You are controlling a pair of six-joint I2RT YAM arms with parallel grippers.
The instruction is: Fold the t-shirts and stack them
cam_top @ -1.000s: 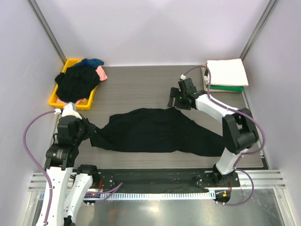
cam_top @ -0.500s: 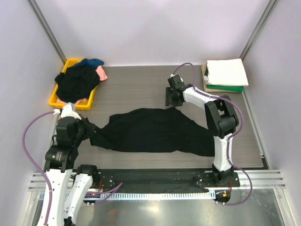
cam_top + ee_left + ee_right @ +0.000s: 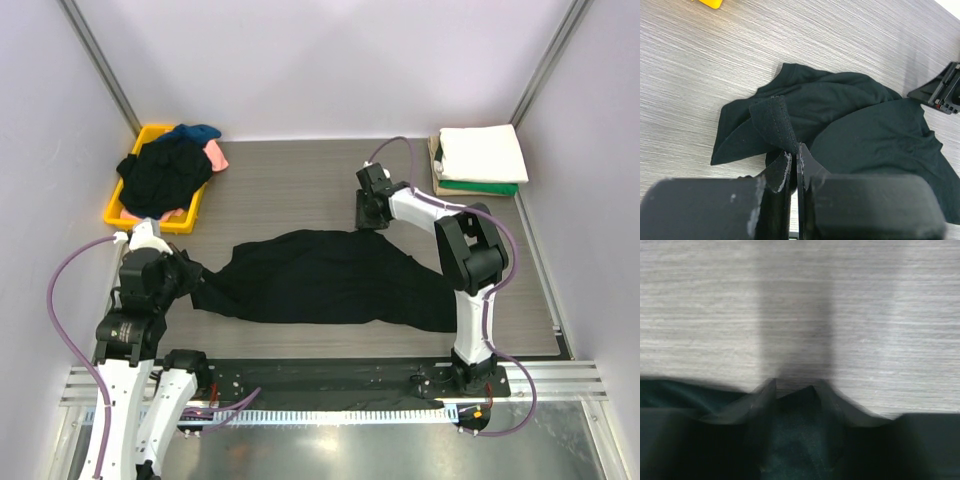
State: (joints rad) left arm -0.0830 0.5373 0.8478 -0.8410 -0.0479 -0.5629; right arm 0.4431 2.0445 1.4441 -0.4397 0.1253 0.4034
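A large black t-shirt (image 3: 330, 280) lies crumpled across the table's middle. My left gripper (image 3: 193, 283) is at its left end, shut on a stitched hem (image 3: 775, 120) that stands up between the jaws (image 3: 796, 150). At the shirt's far edge my right gripper (image 3: 372, 223) points down. In the blurred right wrist view its fingers (image 3: 765, 387) stand apart, and a peak of black cloth (image 3: 800, 435) rises between them; the gripper (image 3: 794, 386) is open. A folded white t-shirt (image 3: 482, 152) rests on a folded green one (image 3: 480, 187) at the back right.
A yellow tray (image 3: 115, 210) at the back left holds a heap of shirts: black (image 3: 165, 175), blue (image 3: 197, 131) and pink (image 3: 217, 157). White walls close in the table on both sides and at the back. The right gripper's body (image 3: 942, 90) shows in the left wrist view.
My right gripper has swung left and come down onto the black shirt's far edge, its jaws narrowing. The left gripper and the shirt's left end have not moved.
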